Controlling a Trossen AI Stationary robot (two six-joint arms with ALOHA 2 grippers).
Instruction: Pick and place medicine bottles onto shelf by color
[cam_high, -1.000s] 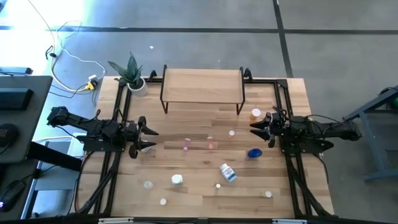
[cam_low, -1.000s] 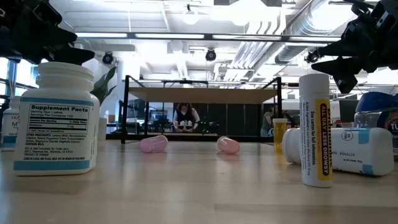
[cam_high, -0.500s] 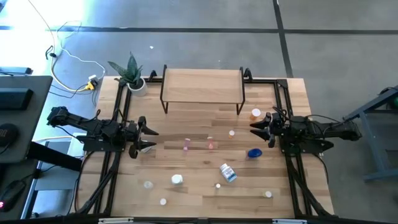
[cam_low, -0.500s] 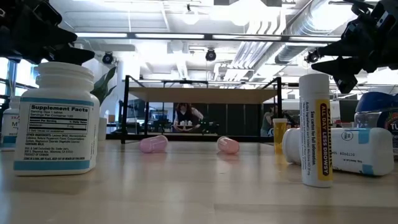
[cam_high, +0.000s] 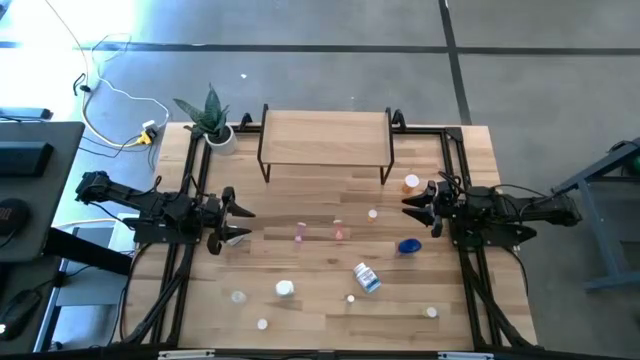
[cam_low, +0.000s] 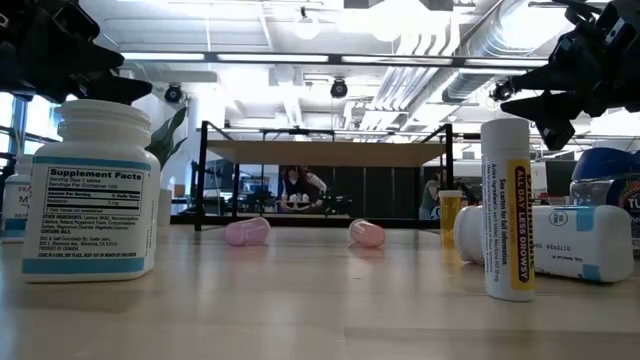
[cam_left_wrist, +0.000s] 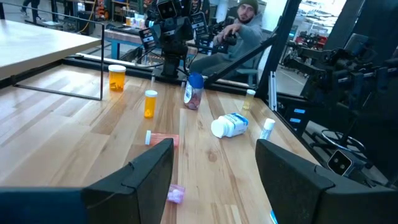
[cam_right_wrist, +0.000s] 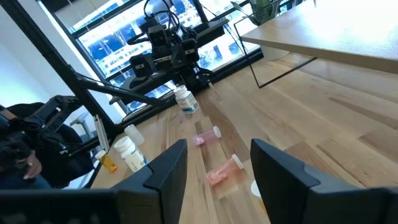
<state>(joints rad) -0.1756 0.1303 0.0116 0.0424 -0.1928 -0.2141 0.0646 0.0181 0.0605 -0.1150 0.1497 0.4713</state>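
— While both arms hover low over the counter (cam_high: 330, 300), where do the grippers sit?
— The left gripper (cam_high: 243, 223) hangs at the counter's left edge with its fingers spread apart and nothing between them; the right gripper (cam_high: 408, 209) faces it from the right edge, its fingers likewise parted and bare.

— And the shelf?
— The shelf (cam_high: 325, 136) stands at the far middle of the counter, its board bare, with a potted plant (cam_high: 212, 120) just off its left end.

— Where are the bottles?
— All on the counter. Two pink bottles (cam_high: 299, 235) lie on their sides between the grippers. A white-capped orange bottle (cam_high: 411, 183) stands just beside the right gripper, and the squat blue bottle (cam_high: 408, 246) sits near it on the near side. The white bottle with the blue label (cam_high: 367, 277) lies tipped over, nearer the front, with other small white bottles (cam_high: 285, 289) scattered along the front.
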